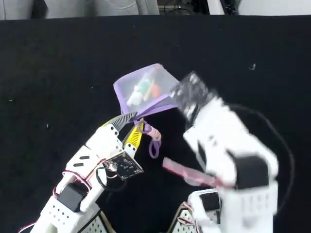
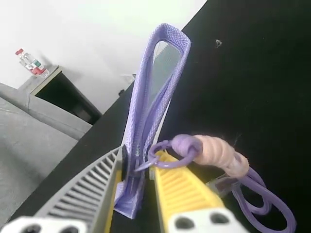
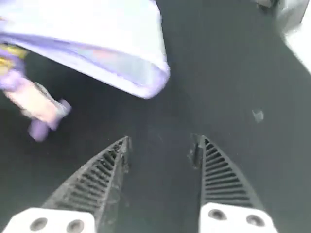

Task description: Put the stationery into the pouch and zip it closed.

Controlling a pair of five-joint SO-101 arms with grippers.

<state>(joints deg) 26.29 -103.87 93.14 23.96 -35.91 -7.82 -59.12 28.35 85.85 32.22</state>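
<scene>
Closest in, the left gripper (image 2: 137,167) is clamped on the pouch (image 2: 156,82) at one end corner. Its grey and yellow fingers press the purple fabric just beside the ring of the zip pull (image 2: 214,151), a pink bead on a purple cord hanging free past the yellow finger. From that held corner the pouch's long axis runs toward the table's far side, slanting over toward the right gripper (image 3: 163,145). The 2 purple edges of the mouth look parted along that line, so I judge the zip open with the slider at the held end. Inside, behind the clear wall, sits stationery (image 1: 145,88) in white, green and orange. The right gripper hangs with its jaws apart and nothing between them, over bare black table (image 3: 233,87) near the pouch's other end. The pull lies off to one side, nearer the left gripper than the right. The coming move probably turns on this: the right gripper must cross to the pull, then draw it along the long axis, away from the left gripper's anchor. Room is ample and the table's edges are well apart from the pouch. A pink strip (image 1: 182,171) by the base of the right arm (image 1: 233,160) is the 1 thing near that path, and I cannot tell what it is
</scene>
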